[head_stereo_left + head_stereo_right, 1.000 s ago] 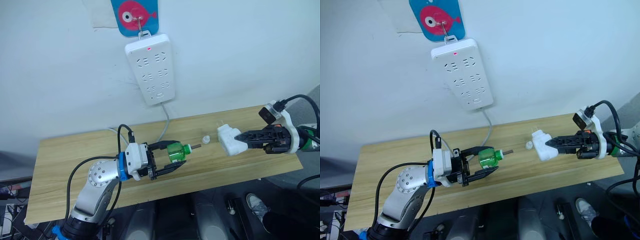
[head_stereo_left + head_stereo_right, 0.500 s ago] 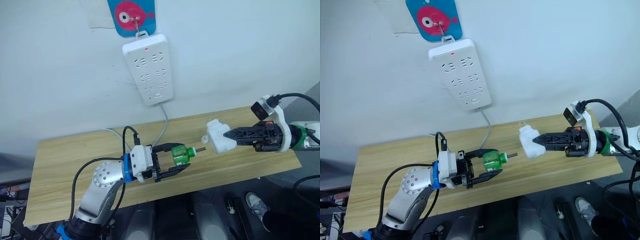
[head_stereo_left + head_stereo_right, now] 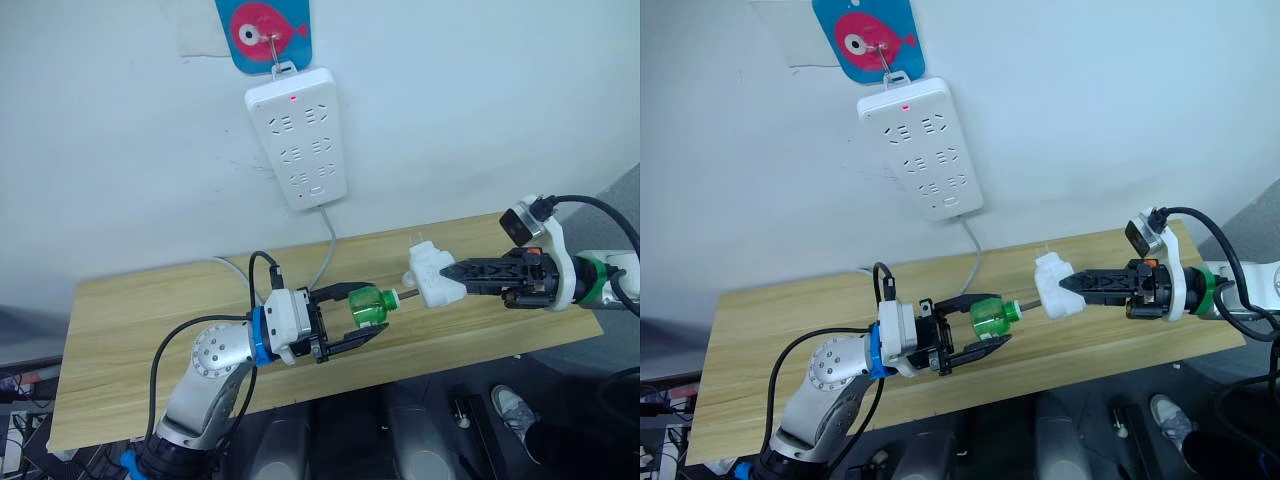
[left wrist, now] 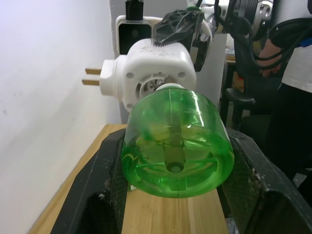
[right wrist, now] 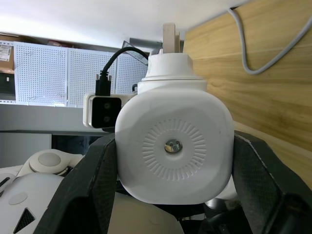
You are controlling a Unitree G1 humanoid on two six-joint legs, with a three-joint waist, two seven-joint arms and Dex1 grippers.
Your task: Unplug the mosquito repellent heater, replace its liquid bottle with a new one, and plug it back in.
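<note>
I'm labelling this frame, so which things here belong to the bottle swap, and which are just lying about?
Job:
- heater, in the right gripper
- green bottle, in the left gripper
- power strip on the wall

Lying about:
- small white cap on the table
- fish hanger

The left end effector (image 4: 175, 195) clamps a green liquid bottle (image 4: 176, 141), its wick meeting the white mosquito repellent heater (image 4: 153, 73), above the wooden counter (image 4: 170, 217).
</note>
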